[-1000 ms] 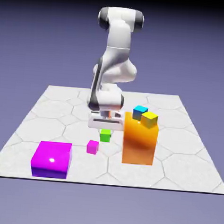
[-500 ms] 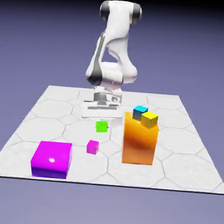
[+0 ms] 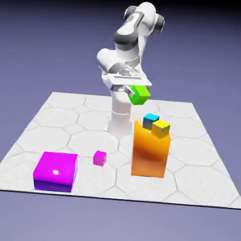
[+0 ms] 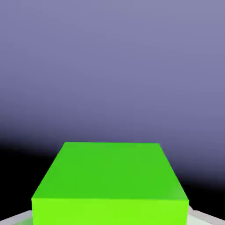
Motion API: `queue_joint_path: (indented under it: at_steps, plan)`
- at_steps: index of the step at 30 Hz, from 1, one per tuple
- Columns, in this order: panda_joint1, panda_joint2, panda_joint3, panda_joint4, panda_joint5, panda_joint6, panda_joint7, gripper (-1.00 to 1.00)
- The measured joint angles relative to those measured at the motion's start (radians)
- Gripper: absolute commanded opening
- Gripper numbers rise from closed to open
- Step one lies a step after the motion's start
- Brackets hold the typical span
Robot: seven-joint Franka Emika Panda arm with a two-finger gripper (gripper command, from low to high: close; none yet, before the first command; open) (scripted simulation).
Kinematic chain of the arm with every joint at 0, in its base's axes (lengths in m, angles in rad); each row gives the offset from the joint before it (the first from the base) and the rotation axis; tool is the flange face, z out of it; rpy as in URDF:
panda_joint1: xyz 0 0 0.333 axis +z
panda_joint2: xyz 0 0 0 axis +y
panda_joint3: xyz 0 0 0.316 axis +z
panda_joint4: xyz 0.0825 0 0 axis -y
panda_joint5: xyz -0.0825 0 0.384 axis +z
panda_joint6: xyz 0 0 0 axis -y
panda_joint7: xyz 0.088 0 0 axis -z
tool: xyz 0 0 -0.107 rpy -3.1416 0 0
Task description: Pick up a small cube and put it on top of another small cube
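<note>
From here, the gripper (image 3: 132, 92) has its fingers clenched on the tilted green cube (image 3: 140, 95), above the orange block (image 3: 150, 154); level it before lowering.

Four small cubes, one bright green (image 3: 140, 95), one blue (image 3: 150, 121), one yellow (image 3: 160, 129) and one magenta (image 3: 99, 158), share the scene with two large blocks, one magenta (image 3: 56, 172) at lower left of the frame, one orange (image 3: 150, 154) right of center, and one robot arm (image 3: 127, 72) over one worktop (image 3: 77, 139).
</note>
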Motion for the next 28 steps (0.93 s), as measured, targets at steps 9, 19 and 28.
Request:
queue_joint_path:
  at_steps: [9,19,28]
  plan:
    - [-0.18,-0.268,0.185,0.04,-0.393,-0.36,0.333,-1.0]
    - [-0.361,-0.558,0.349,0.073,-0.779,-0.701,0.749,-1.0]
    - [-0.32,-0.576,0.532,-0.035,-0.609,-0.594,0.733,1.0]
